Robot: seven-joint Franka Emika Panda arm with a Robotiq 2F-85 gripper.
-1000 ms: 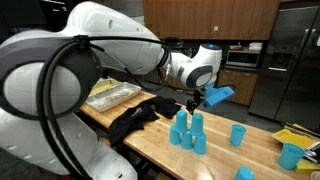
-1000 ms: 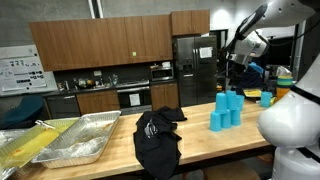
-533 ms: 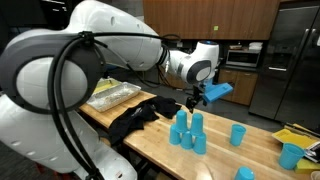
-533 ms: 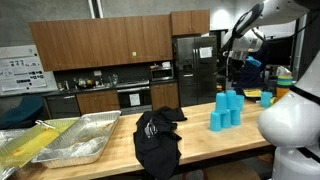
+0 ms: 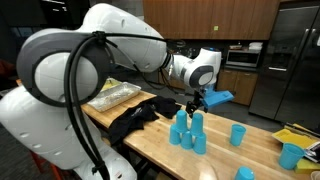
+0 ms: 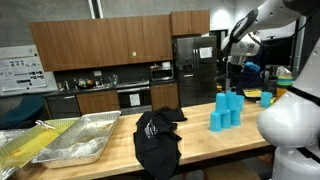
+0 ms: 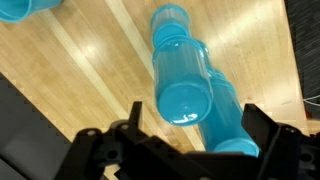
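A cluster of blue plastic cups (image 5: 187, 133) stands on the wooden table (image 5: 160, 150), also visible in the other exterior view as blue cups (image 6: 228, 110). My gripper (image 5: 196, 103) hangs just above the cluster, open and holding nothing. In the wrist view the gripper (image 7: 195, 125) straddles the tops of two tall cup stacks: one stack (image 7: 180, 75) shows its closed base between the fingers, another stack (image 7: 228, 125) lies beside it. The fingers are apart from the cups on both sides.
More single blue cups (image 5: 237, 134) (image 5: 290, 155) stand farther along the table, and one cup (image 7: 25, 8) shows at the wrist view's corner. A black cloth (image 5: 135, 118) (image 6: 157, 140) lies beside the cluster. Metal trays (image 5: 112, 95) (image 6: 85, 140) sit beyond it.
The arm has shifted slightly and the gripper has come down a little toward the cup cluster. The jaws have stayed open; the cups have not moved.
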